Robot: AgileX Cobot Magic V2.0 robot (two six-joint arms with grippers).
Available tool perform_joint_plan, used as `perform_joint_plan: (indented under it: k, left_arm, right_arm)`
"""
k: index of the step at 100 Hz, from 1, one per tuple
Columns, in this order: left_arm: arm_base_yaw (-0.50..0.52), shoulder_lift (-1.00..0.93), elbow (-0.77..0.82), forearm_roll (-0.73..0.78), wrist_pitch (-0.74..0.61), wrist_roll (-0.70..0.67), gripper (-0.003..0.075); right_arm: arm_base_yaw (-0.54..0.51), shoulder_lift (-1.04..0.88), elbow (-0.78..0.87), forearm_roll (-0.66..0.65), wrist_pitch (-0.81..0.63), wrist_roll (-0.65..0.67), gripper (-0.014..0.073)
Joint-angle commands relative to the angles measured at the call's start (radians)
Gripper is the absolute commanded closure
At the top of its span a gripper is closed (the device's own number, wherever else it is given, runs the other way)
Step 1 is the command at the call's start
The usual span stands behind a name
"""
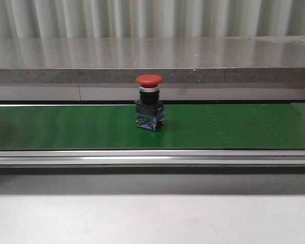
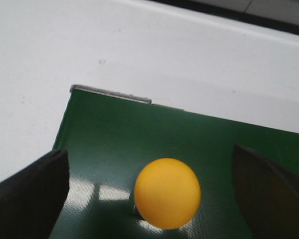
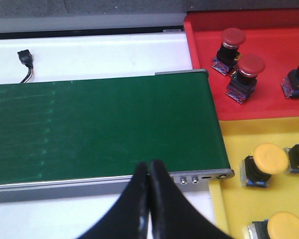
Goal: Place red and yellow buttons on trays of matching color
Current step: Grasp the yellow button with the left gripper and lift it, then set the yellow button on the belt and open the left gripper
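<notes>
A red button (image 1: 150,101) stands upright on the green belt (image 1: 66,127) in the front view, with no gripper near it. In the left wrist view a yellow button (image 2: 167,192) sits on the belt's end between the wide-apart fingers (image 2: 32,196) of my open left gripper (image 2: 154,199), touching neither. My right gripper (image 3: 149,172) is shut and empty over the belt's near rail. Beyond the belt's end lie the red tray (image 3: 249,107) with three red buttons (image 3: 246,74) and the yellow tray (image 3: 234,199) with several yellow buttons (image 3: 264,164).
A grey stone ledge (image 1: 152,61) runs behind the belt. An aluminium rail (image 1: 152,157) edges the belt's front, with white table (image 1: 152,218) before it. A small black connector with wires (image 3: 25,62) lies on the white surface past the belt.
</notes>
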Motion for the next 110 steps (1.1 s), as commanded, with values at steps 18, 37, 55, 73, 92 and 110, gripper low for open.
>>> perform_joint_plan:
  k: [18, 37, 55, 73, 92, 110]
  left_arm:
    - [-0.085, -0.219, -0.019, 0.049, -0.041, 0.004, 0.0124]
    - [-0.118, -0.371, 0.057, 0.076, -0.039, 0.004, 0.0124]
    - [-0.118, -0.525, 0.181, 0.086, -0.045, 0.004, 0.0124]
    - [-0.118, -0.678, 0.303, 0.086, -0.042, 0.004, 0.0157]
    - [-0.118, -0.816, 0.381, 0.086, 0.018, 0.004, 0.0318]
    - [-0.118, -0.879, 0.416, 0.137, 0.035, 0.004, 0.056]
  right_arm:
    - [0.001, -0.002, -0.025, -0.004, -0.063, -0.007, 0.0661]
    - [0.001, -0.002, -0.025, -0.004, -0.063, -0.007, 0.0661]
    - [0.001, -0.002, -0.025, -0.004, -0.063, -0.007, 0.0661]
    - [0.001, -0.002, -0.025, -0.004, -0.063, -0.007, 0.0661]
    - [0.001, -0.002, -0.025, -0.004, -0.063, -0.007, 0.0661]
    - [0.001, -0.002, -0.025, -0.004, -0.063, -0.007, 0.0661]
